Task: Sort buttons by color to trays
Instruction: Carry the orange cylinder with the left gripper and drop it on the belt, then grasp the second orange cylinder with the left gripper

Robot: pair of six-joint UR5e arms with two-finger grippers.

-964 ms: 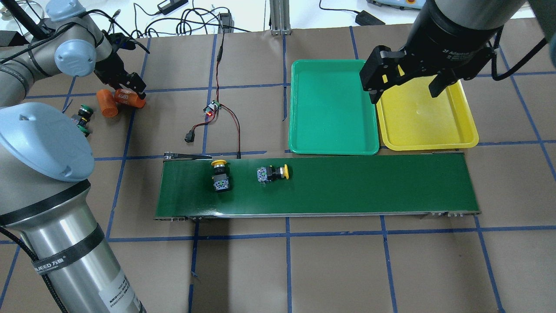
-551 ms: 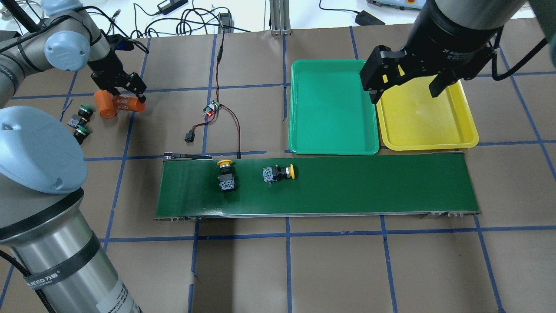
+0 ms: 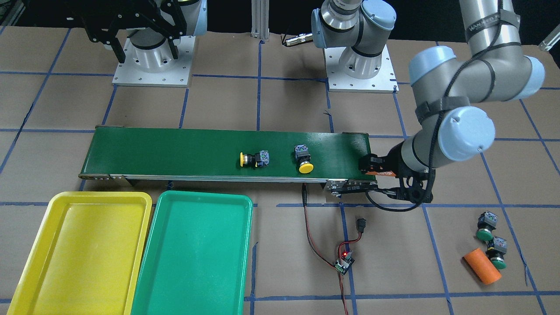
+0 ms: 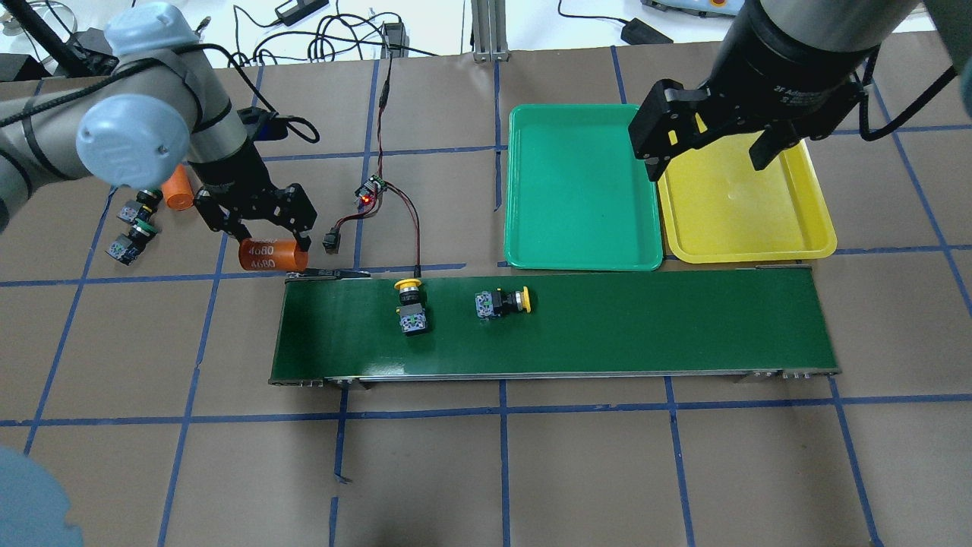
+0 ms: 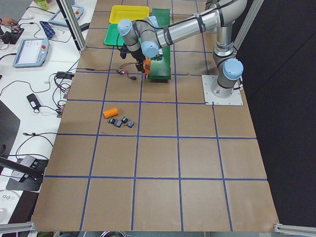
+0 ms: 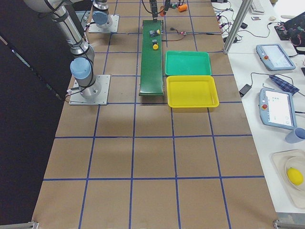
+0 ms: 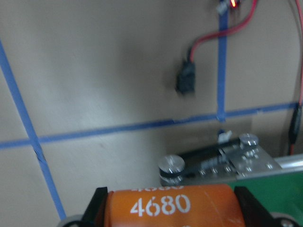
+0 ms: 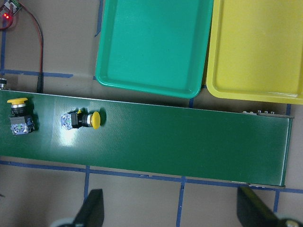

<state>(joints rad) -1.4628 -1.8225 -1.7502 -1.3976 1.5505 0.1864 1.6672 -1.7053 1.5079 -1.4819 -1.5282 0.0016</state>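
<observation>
- Left gripper [image 4: 267,241]: fingers clamped on an orange cylinder [image 4: 272,257] marked 4680, at the conveyor belt's [image 4: 645,327] ten o'clock corner.
- Right gripper [image 4: 708,156]: fingers spread wide above the conveyor belt. The green tray [image 4: 577,197] is at the yellow tray's nine o'clock.
- Yellow buttons [image 4: 410,304] lie on the belt. Green buttons [image 4: 140,203] sit on the desk [image 4: 531,471] at nine o'clock of the left gripper.
</observation>
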